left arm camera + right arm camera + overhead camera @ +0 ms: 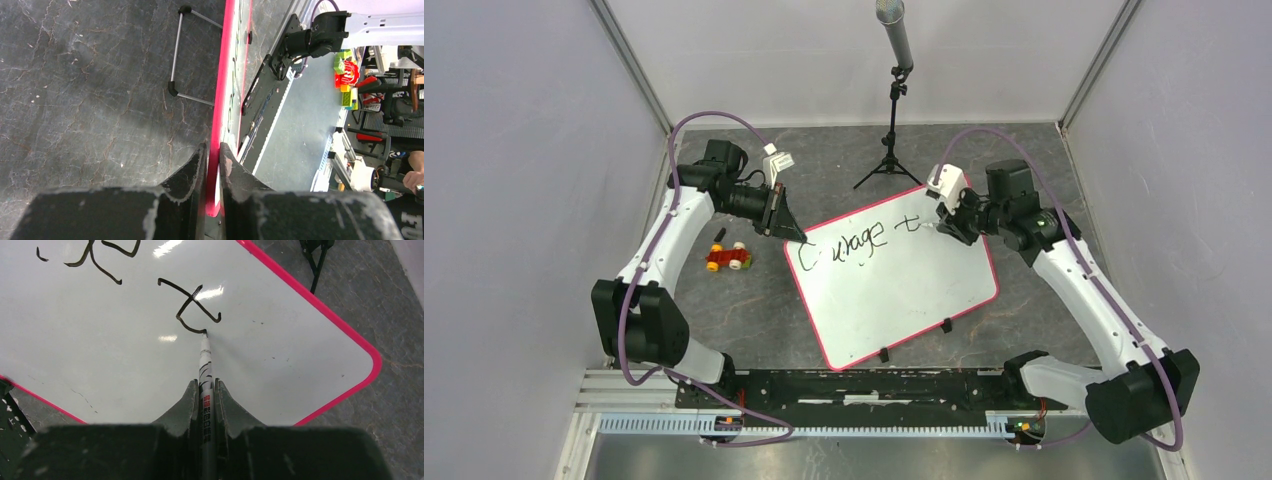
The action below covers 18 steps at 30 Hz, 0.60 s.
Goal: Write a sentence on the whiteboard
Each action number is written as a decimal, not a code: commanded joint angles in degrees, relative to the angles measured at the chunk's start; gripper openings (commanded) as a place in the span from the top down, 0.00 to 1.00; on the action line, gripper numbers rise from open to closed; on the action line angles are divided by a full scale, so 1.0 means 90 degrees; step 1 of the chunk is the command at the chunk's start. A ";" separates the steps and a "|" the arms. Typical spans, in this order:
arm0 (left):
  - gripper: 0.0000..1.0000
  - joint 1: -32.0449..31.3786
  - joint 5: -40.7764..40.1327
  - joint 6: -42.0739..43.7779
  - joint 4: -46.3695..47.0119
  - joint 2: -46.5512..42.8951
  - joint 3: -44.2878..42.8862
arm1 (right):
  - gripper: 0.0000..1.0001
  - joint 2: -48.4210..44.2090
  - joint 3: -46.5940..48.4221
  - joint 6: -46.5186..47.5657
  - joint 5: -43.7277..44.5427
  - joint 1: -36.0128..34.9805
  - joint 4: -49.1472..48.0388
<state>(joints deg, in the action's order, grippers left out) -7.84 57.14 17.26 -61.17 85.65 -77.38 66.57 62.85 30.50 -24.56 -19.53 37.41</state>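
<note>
Your left pincer point(212, 150) pinches the pink edge of the whiteboard point(904, 290) on the table point(724, 310), and your right pincer point(206, 387) squeezes a marker point(205, 360) (tip touching the end of the sentence point(854, 245)).

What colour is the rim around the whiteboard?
Bright pink-red. The rim of the whiteboard shows best in the right wrist view.

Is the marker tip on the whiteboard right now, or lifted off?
Touching. The right wrist view shows the marker with its tip meeting the whiteboard at the end of the black stroke, no gap visible.
</note>
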 commanded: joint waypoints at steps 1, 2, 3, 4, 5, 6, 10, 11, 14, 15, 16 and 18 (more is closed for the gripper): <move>0.98 0.0019 -0.0081 0.0299 0.0136 -0.0239 -0.0024 | 1.00 -0.0069 0.0395 0.0144 0.0114 0.0097 0.0093; 0.98 0.0018 -0.0080 0.0294 0.0136 -0.0231 -0.0025 | 1.00 -0.0098 0.0419 0.0159 0.0111 0.0128 0.0118; 0.98 0.0020 -0.0079 0.0297 0.0129 -0.0234 -0.0025 | 1.00 -0.0110 0.0437 0.0160 0.0119 0.0165 0.0143; 0.98 0.0021 -0.0072 0.0306 0.0131 -0.0235 -0.0025 | 1.00 -0.0120 0.0453 0.0160 0.0115 0.0200 0.0150; 0.97 0.0015 -0.0070 0.0309 0.0135 -0.0233 -0.0024 | 1.00 -0.0130 0.0458 0.0180 0.0113 0.0233 0.0145; 0.98 0.0014 -0.0063 0.0309 0.0131 -0.0228 -0.0018 | 1.00 -0.0120 0.0459 0.0180 0.0132 0.0253 0.0132; 0.98 0.0016 -0.0041 0.0314 0.0134 -0.0241 -0.0015 | 1.00 -0.0011 0.0495 0.0152 0.0202 0.0314 0.0050; 0.98 0.0021 -0.0050 0.0313 0.0135 -0.0255 -0.0007 | 1.00 0.0014 0.0506 0.0129 0.0199 0.0314 0.0015; 0.98 0.0012 -0.0069 0.0325 0.0135 -0.0274 -0.0004 | 1.00 0.0080 0.0579 0.0054 0.0124 0.0323 -0.0073; 0.98 0.0017 -0.0070 0.0325 0.0136 -0.0285 0.0000 | 1.00 0.0094 0.0596 0.0033 0.0114 0.0325 -0.0101; 0.98 0.0021 -0.0070 0.0338 0.0136 -0.0295 0.0004 | 1.00 0.0111 0.0620 0.0015 0.0096 0.0323 -0.0124; 0.98 0.0015 -0.0072 0.0343 0.0136 -0.0292 0.0004 | 1.00 0.0150 0.0651 -0.0008 0.0049 0.0327 -0.0133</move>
<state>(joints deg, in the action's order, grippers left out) -7.86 57.23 17.65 -61.19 85.23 -77.38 67.20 65.58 31.24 -23.35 -16.80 38.33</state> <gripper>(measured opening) 0.174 0.144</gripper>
